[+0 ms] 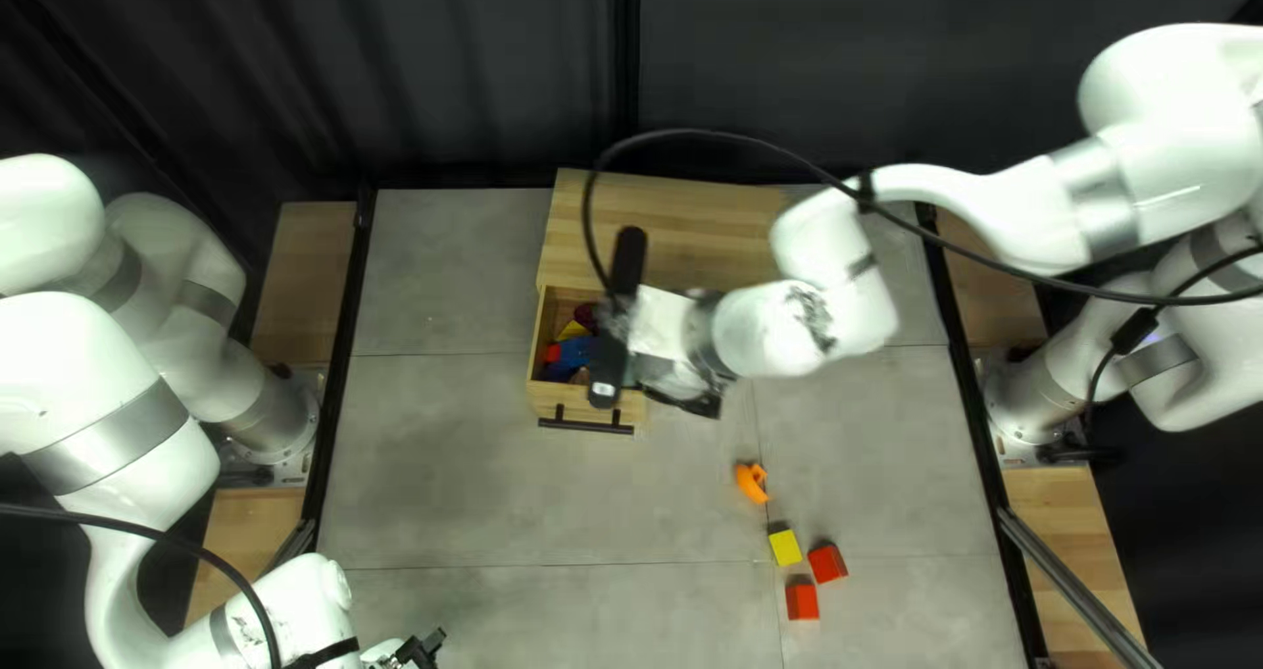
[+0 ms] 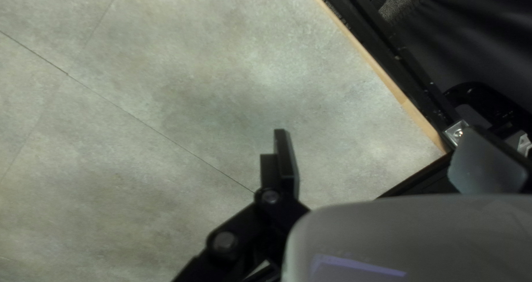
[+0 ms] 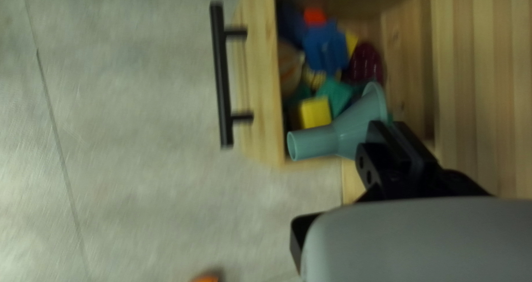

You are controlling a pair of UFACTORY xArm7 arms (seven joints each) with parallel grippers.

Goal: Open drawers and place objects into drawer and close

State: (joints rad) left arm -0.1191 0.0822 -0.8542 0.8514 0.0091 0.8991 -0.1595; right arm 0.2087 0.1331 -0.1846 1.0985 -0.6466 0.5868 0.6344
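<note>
Three blocks (image 1: 784,547) lie well right of my left gripper (image 1: 426,651); my right gripper (image 1: 665,327) hangs by the open drawer (image 1: 569,397). Left wrist view: jaws wide, empty. Right wrist view: jaws pinching the teal funnel (image 3: 354,129) above the drawer.

No readable text or labels
</note>
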